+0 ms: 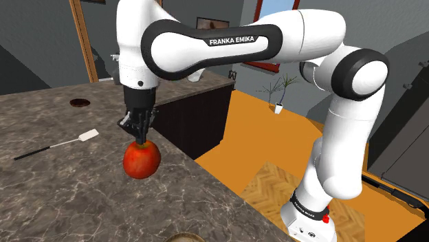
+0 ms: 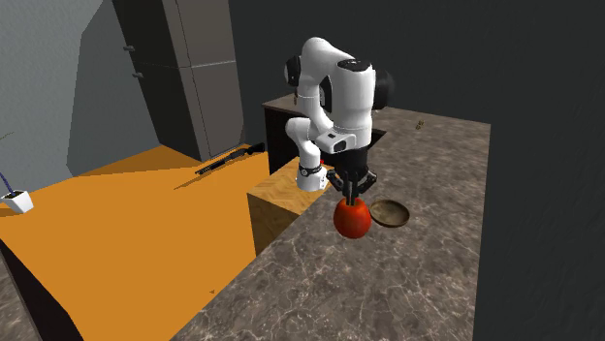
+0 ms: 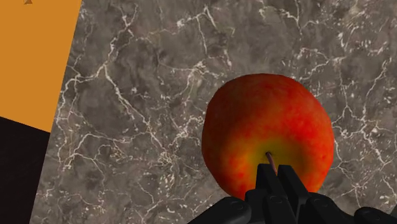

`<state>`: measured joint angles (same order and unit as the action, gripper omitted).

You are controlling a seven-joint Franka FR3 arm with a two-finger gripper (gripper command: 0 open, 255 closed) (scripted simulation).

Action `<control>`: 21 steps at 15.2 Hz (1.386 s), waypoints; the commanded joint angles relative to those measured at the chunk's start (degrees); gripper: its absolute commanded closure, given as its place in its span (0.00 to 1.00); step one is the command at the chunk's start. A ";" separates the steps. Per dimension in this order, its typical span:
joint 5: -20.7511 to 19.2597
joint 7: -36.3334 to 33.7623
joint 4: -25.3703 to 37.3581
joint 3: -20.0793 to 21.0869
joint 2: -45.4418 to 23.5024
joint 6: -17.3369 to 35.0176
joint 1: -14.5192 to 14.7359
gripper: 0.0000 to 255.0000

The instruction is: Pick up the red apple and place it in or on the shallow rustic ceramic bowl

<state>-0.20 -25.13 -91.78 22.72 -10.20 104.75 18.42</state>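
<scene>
Gripping apple [image 1: 141, 159] at stem end, gripper [image 1: 141, 139] fingers clamped on it.
Hanging under gripper over marble counter [image 1: 69, 192], nr its edge. In 2nd ext. view: at 9 o'clock of bowl [image 2: 390, 213], just beside it. In shoulder view: at 4 o'clock of spatula [image 1: 55, 146], well apart. Can't tell whether clear of counter or touching.

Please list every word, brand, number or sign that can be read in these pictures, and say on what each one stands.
"FRANKA EMIKA": white letters on the black band of the arm, in the shoulder view.
Framed picture behind the arm: pale marks, too blurred to read.
"FRANKA EMIKA" again, in small letters on the black band near the arm's base, in the shoulder view. Nothing else is readable.
</scene>
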 commanded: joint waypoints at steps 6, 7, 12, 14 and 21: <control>3.61 -4.73 -9.33 2.71 10.07 0.31 2.33 1.00; 4.13 -5.48 -10.36 3.14 11.35 0.24 2.75 1.00; 6.63 -9.56 -14.43 5.43 17.12 -0.56 5.07 1.00; 7.57 -11.36 -15.55 6.43 19.11 -1.05 6.08 1.00; 10.23 -17.40 -18.14 9.94 24.09 -2.19 9.28 1.00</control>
<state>10.10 -41.75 -110.05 32.17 14.15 102.40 27.48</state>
